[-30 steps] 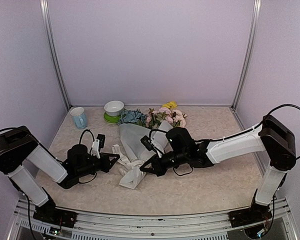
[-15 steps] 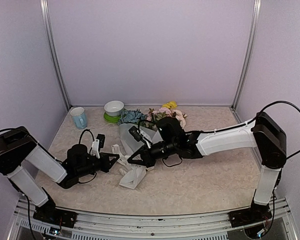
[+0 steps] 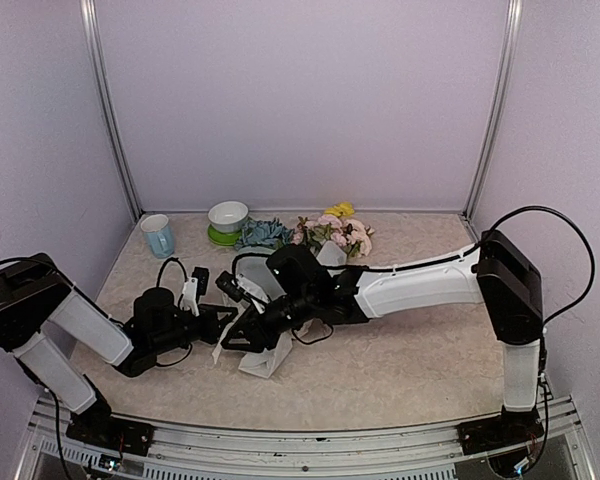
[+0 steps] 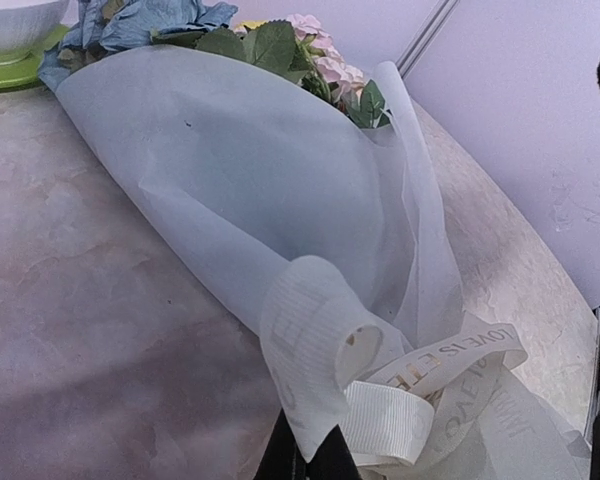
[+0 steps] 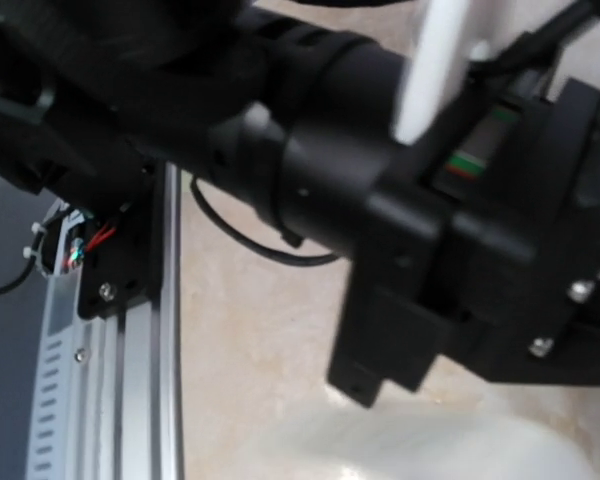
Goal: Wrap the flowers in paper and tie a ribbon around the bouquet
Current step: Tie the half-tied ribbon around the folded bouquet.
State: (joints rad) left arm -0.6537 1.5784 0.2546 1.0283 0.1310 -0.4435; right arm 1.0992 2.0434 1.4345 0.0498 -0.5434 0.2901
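Ribbon (image 4: 315, 345) end pinched by left gripper (image 4: 305, 458), bouquet (image 4: 240, 190) beyond

One bouquet (image 4: 230, 180), one ribbon (image 4: 385, 425), one blue mug (image 3: 158, 237), one white bowl (image 3: 228, 214), one green saucer (image 3: 218, 238), two arms (image 3: 85, 328) (image 3: 420, 287).

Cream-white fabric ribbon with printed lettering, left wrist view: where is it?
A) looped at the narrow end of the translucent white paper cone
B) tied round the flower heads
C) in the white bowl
A: the cream-white ribbon loops at the narrow end of the white paper cone, far from the pink and blue flowers.
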